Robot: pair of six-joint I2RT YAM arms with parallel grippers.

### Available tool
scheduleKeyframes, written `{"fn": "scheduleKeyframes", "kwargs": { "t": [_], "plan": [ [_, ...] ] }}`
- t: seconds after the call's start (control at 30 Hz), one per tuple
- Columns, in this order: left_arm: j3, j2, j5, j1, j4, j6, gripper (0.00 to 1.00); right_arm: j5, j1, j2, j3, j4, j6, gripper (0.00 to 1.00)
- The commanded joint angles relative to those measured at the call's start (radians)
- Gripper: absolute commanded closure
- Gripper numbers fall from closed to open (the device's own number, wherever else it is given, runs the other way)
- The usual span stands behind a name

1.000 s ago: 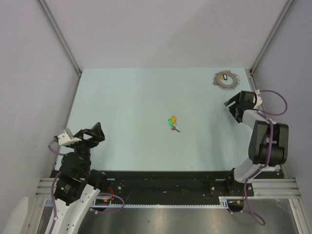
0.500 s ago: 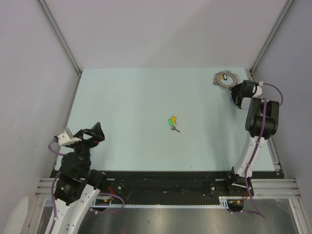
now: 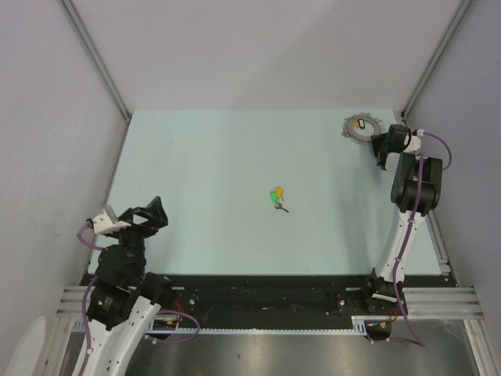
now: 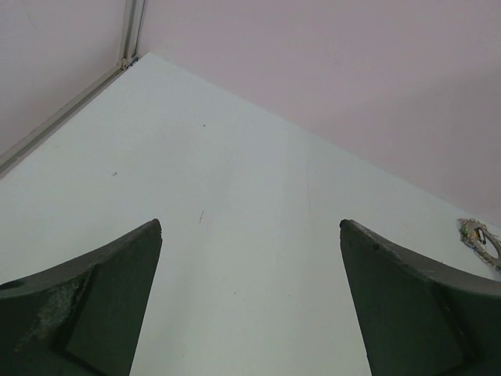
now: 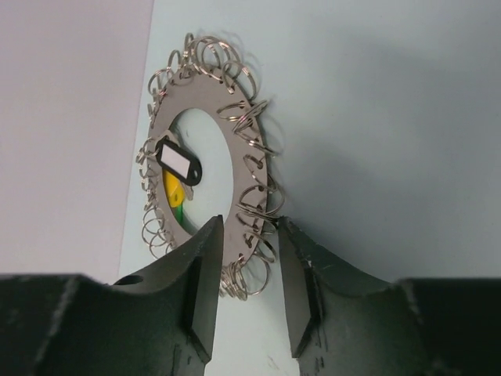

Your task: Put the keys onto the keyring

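- Right gripper [image 5: 249, 229] jaws narrow, astride rim of grey, loop-fringed metal keyring [image 5: 244, 153]; grip unconfirmed.
- Risk: pinching only loose loops; ring slips.
- Left gripper [image 4: 250, 235] jaws wide, empty, well apart from keyring.

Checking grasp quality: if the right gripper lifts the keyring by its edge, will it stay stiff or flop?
The keyring looks like a flat plate, so probably stiff, tilting as one piece. Its small loops and tag look loose and would likely swing. Its thin metal edge, straddled by the right gripper, may slip or pivot.
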Motion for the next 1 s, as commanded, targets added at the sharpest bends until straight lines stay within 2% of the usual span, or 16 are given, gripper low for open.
{"fn": "scheduleKeyframes", "kwargs": {
  "t": [0.0, 0.3, 0.57, 0.63, 0.67, 0.77, 0.97],
  "plan": [
    [0.007, -0.024, -0.005, 0.013, 0.036, 0.017, 0.0, 0.067, -0.001, 0.076, 0.027, -0.16, 0.002, 0.64],
    [0.005, -0.033, -0.001, 0.015, 0.036, 0.016, 0.0, 0.058, -0.001, 0.078, 0.046, -0.197, -0.013, 0.99],
    [0.005, -0.055, 0.003, 0.016, 0.034, 0.013, 0.0, 0.025, 0.015, 0.033, 0.038, -0.217, -0.087, 1.0],
    [0.004, -0.058, 0.003, 0.016, 0.033, 0.013, 0.0, 0.013, 0.015, 0.024, 0.037, -0.183, -0.123, 0.91],
    [0.004, -0.059, 0.003, 0.016, 0.033, 0.013, 0.0, 0.002, 0.013, 0.022, 0.04, -0.172, -0.128, 0.79],
    [0.005, -0.062, 0.003, 0.016, 0.033, 0.011, 0.0, -0.04, 0.002, 0.033, 0.047, -0.149, -0.14, 0.66],
    [0.004, -0.056, 0.001, 0.016, 0.033, 0.011, 0.0, -0.159, -0.005, 0.07, 0.058, -0.092, -0.171, 0.59]
  ]
}}
